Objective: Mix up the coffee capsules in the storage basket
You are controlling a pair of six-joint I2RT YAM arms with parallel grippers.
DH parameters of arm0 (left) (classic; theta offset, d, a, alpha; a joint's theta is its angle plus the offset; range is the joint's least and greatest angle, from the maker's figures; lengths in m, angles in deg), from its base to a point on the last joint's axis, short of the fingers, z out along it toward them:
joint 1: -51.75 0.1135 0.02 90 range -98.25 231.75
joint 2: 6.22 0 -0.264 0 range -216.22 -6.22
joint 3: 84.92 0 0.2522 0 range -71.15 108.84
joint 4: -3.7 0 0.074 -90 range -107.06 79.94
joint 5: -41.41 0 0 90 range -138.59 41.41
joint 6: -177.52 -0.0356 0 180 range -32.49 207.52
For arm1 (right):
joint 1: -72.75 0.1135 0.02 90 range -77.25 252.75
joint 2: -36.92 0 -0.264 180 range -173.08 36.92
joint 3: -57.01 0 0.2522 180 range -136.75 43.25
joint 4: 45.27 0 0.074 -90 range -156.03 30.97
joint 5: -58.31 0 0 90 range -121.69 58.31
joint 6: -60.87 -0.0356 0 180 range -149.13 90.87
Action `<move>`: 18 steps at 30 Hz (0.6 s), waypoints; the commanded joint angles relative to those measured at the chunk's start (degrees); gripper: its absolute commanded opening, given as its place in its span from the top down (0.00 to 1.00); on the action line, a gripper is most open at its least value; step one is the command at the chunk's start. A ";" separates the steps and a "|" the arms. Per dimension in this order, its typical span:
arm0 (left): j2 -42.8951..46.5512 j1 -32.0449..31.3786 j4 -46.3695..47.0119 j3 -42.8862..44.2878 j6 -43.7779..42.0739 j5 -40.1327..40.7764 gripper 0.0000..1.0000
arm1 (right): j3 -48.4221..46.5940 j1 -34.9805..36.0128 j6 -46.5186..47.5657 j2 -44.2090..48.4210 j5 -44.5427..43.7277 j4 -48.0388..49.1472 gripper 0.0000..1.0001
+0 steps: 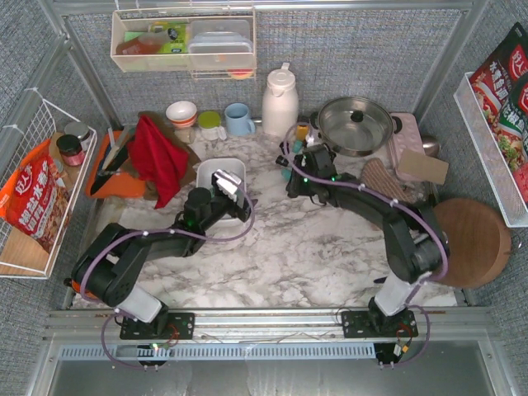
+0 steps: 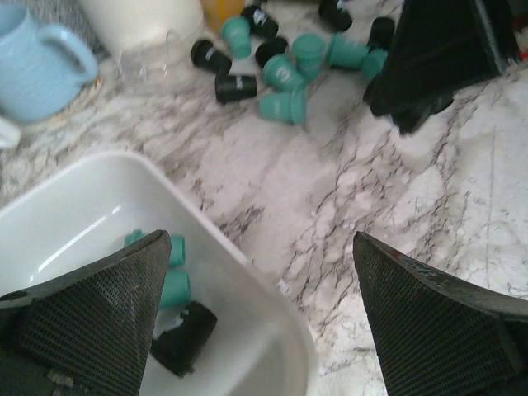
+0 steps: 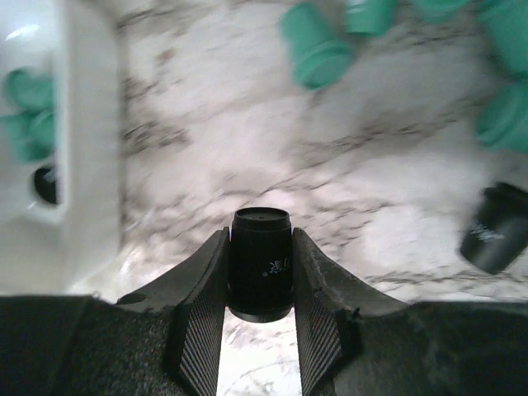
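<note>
Coffee capsules point(image 2: 285, 70) are mostly scattered on the table point(image 2: 371, 206), few in the storage basket point(image 2: 264, 330). A black capsule point(image 3: 261, 264) is pinched by the right fingers point(image 3: 198, 322); the left fingers point(image 2: 107, 322) are spread wide.

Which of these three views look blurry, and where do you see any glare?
Right wrist view: the gripped black capsule is sharp, while the teal capsules and the storage basket behind it are smeared. Left wrist view: the marble table is softly smeared, with small bright streaks of glare on the basket's inner wall. Top view: mostly sharp, with bright glare on the left gripper's metal part and some blur on the right arm.
</note>
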 commanded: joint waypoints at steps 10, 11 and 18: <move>-11.35 -4.98 44.19 -6.79 -9.76 -19.66 0.01 | 25.64 3.39 0.82 20.02 18.85 37.18 0.78; -11.62 -5.41 43.89 -6.43 -10.13 -19.49 0.01 | 26.05 3.57 0.89 20.37 19.45 38.47 0.79; -12.47 -6.87 43.44 -4.56 -12.49 -18.37 0.01 | 26.54 5.32 1.03 20.75 23.51 41.65 0.79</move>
